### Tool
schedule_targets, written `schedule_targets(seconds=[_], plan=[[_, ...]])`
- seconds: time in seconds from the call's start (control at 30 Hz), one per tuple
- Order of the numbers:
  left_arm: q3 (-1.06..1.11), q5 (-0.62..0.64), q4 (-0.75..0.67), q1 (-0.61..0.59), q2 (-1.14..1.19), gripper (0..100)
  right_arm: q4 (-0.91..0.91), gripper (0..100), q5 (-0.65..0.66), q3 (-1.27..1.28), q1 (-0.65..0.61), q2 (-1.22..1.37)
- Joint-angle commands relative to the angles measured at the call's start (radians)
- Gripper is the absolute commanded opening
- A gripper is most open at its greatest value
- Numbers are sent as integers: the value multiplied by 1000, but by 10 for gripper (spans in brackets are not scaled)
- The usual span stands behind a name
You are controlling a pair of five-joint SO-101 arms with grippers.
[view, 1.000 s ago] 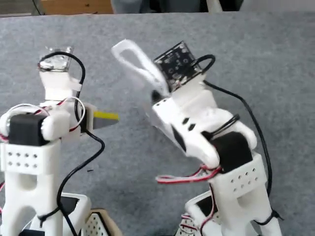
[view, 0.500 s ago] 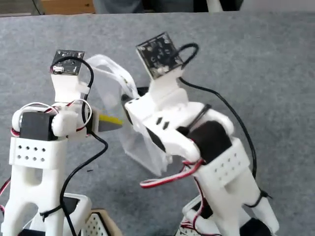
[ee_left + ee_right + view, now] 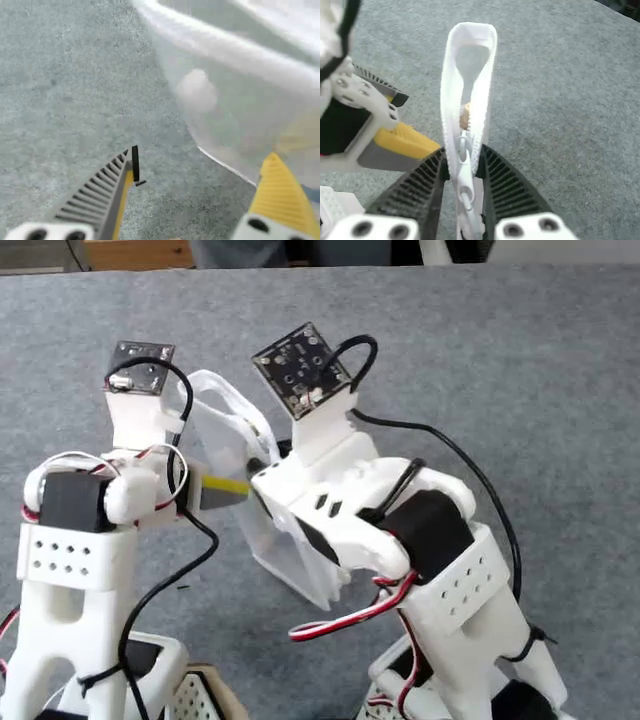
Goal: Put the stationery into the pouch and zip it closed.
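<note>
The right pincer (image 3: 465, 169) grips the pouch (image 3: 468, 65) by its zipper edge. The left pincer (image 3: 202, 161) gapes wide, just beside the pouch.

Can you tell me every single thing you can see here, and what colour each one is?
pouch: one, clear with a white zip edge, held up between the two arms.
lump: one, pale, inside the pouch; too blurry to tell what it is.
table: one, grey and fuzzy, under everything.
wooden piece: one, tan, at the table's far edge.
left arm: one, white with black motors, beside the right arm.
right arm: one, white with black motors.
left hand: one, grey and yellow, open, right beside the pouch.
right hand: one, black, shut on the pouch's zip edge.
</note>
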Motion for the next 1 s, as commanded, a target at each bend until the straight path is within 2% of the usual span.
schedule_targets(seconds=[0.0, 0.07, 0.27, 0.4, 0.7, 0.97], plan=[[-4, -3, 2, 33, -14, 401, -2, 12, 9, -77, -58, -4], [2, -3, -3, 10, -35, 401, 3, 12, 48, -88, -49, -1], [-5, -5, -6, -35, -72, 401, 98, 12, 282, -15, -46, -4], [-12, -5, -14, -48, -71, 401, 166, 12, 347, 61, -46, -5], [-79, -11, -14, -91, -69, 401, 181, 12, 368, 61, -46, -5], [-259, -198, 51, -168, -69, 401, 189, 12, 368, 36, -44, -5]])
